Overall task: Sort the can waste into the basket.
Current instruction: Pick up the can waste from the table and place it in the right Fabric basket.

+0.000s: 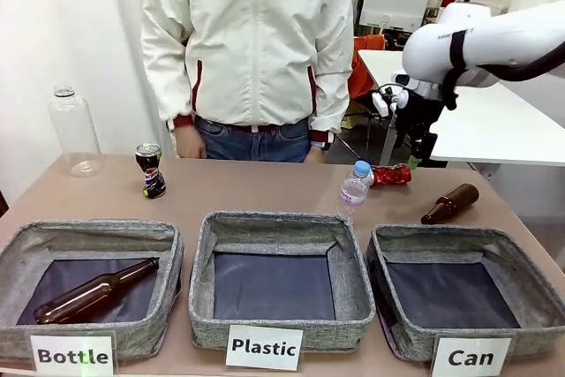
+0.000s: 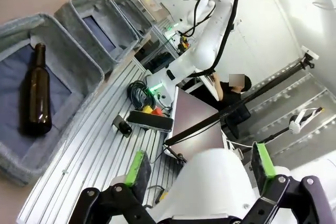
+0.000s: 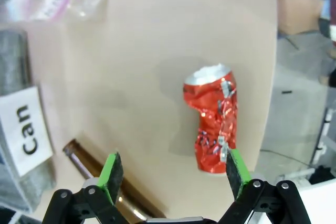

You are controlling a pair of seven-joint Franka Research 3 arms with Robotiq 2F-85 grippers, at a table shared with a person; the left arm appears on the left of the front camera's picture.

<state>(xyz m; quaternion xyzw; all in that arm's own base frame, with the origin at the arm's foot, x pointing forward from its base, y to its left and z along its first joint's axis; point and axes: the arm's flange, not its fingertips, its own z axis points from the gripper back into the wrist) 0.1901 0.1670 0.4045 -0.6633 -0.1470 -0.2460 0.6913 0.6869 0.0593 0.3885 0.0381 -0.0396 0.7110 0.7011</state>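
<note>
Hanging over crushed shiny red metal can, right gripper fingers wide apart. Best sliding sideways first, centring can in gap, then lowering, squeezing softly. Left gripper fingers apart too.

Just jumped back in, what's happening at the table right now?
The right gripper hangs open above the crushed red can, which lies on its side on the table beyond the Can basket. Nothing is gripped. The black can stands upright at the table's far left, and the Can basket holds no can yet. The left gripper is open, back from the table. The person stands opposite.
</note>
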